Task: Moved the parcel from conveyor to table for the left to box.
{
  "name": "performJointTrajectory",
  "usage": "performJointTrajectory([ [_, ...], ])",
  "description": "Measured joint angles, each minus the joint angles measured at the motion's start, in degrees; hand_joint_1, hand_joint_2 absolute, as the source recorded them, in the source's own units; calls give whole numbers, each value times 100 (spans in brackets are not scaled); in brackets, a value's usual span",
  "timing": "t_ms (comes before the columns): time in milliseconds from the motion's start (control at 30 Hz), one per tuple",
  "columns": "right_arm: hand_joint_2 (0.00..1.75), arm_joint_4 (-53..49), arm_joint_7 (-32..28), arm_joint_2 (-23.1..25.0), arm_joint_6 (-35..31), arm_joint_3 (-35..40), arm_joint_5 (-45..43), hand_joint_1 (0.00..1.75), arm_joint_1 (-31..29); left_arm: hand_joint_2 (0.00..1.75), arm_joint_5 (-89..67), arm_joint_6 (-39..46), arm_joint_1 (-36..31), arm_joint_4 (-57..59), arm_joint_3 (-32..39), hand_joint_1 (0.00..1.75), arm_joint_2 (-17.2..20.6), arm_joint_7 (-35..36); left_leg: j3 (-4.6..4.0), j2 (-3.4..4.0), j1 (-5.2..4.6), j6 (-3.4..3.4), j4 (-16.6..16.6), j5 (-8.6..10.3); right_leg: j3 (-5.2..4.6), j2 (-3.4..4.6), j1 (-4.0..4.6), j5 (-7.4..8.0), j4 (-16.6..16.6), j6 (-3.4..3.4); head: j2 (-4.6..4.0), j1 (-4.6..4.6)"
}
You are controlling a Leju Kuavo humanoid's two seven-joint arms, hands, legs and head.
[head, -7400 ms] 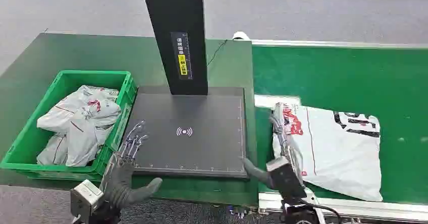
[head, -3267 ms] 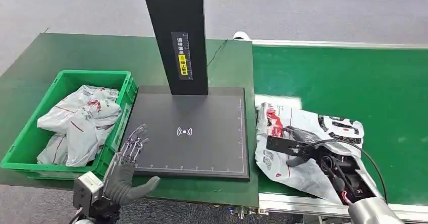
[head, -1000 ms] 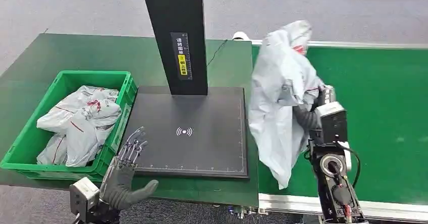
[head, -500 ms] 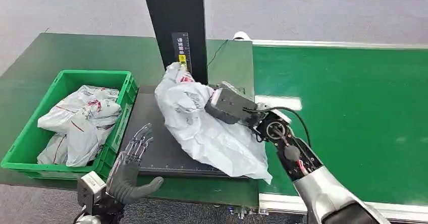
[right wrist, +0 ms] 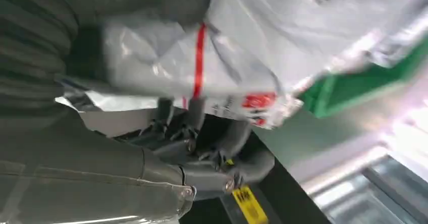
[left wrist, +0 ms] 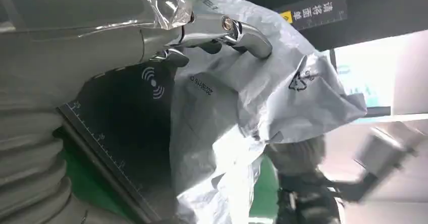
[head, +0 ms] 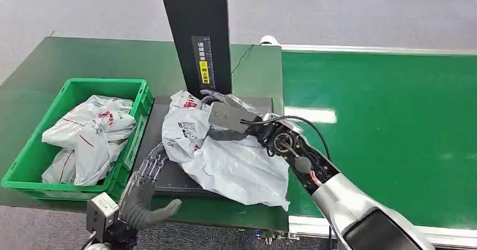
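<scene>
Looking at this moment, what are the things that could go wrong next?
The parcel droops past the scanner pad at the near edge, so it may slide off once the right hand moves away. The right hand is open against loose film, which could snag its fingers. The left hand waits open near the green crate and may catch only slack plastic.

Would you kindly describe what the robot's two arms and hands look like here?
The right arm is glossy silver, turning to exposed dark joints with round fittings and a thin black cable looping to the wrist. The right hand has a boxy grey back. The left hand has a grey ribbed cover, thick grey thumb and slim metallic fingers.
</scene>
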Motion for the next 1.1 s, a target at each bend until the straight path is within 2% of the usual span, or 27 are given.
performJointTrajectory([
  [233,175,-1320,-578,-402,-373,-626,-742,0,712,175,-109,314,95,-37,137,0,-13,13,0,-1,0,0,0,-2,-3,0,0,0,-2,0,0,0],
  [433,175,-3198,-990,-780,-664,-1489,-1235,0,2371,175,-179,1141,279,-249,553,0,-70,313,-6,-9,0,1,-1,-6,-3,-9,1,-4,-3,0,0,2],
  [767,175,-5168,-1040,-693,-570,-2578,-1193,0,4555,175,-1103,2408,460,-776,1396,0,-336,610,-6,-7,1,0,-3,-7,-2,-8,1,-7,-4,-2,0,2],
  [933,175,-5630,-1029,-529,-511,-2852,-1140,0,5025,175,-1916,2483,445,-1019,1519,0,-389,733,-4,-6,0,0,-3,-6,-2,-9,0,-7,-4,-2,0,2],
  [1100,175,-5715,-968,-367,-323,-2970,-1138,0,5052,175,-2792,1903,190,-1010,1065,0,-323,1058,4,-4,0,1,-3,-3,0,-8,0,-5,-5,-1,0,2],
])
